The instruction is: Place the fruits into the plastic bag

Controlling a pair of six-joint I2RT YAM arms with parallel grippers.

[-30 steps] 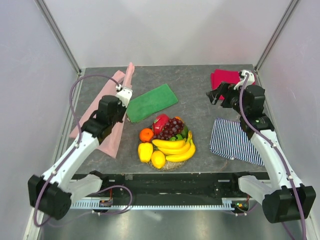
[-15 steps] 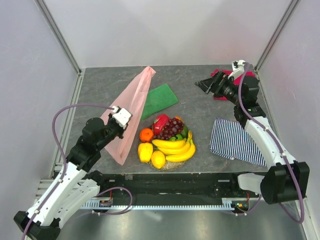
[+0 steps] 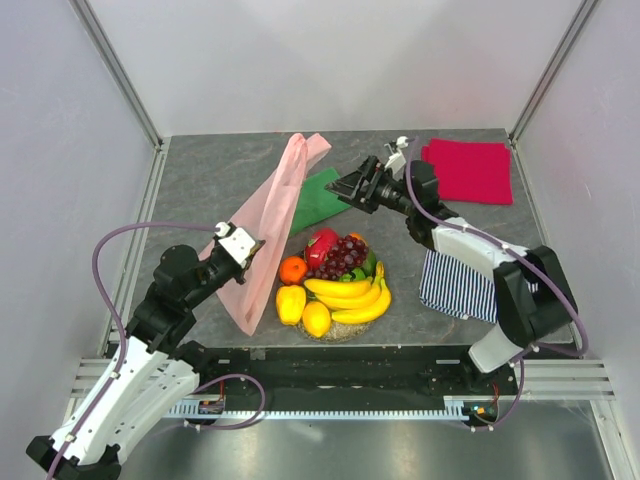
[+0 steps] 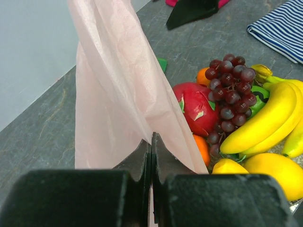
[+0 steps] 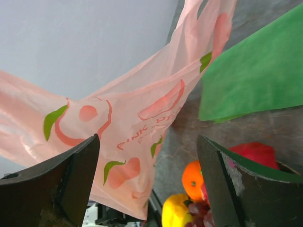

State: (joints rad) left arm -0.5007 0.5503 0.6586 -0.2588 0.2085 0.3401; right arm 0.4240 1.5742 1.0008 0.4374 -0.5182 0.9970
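**Thin pink film of plastic bag (image 3: 270, 225) meets glossy toy fruits (image 3: 318, 318) on matt counter (image 3: 200, 170)**

The plastic bag is thin, translucent film, crinkled and faintly shiny, printed with red and green motifs. The fruits gleam like moulded plastic: smooth yellow bananas (image 3: 352, 292), glossy dark grapes (image 3: 345, 255), a waxy red piece (image 4: 194, 109). The counter is mottled dark grey, stone-like and dull. Three fabrics look soft and matt: a green cloth (image 3: 318, 195), a red cloth (image 3: 470, 170), a blue-and-white striped cloth (image 3: 455, 280). The left pincer (image 4: 151, 146) and right pincer (image 5: 147, 142) are matt black plastic, the right scuffed pale along one edge.
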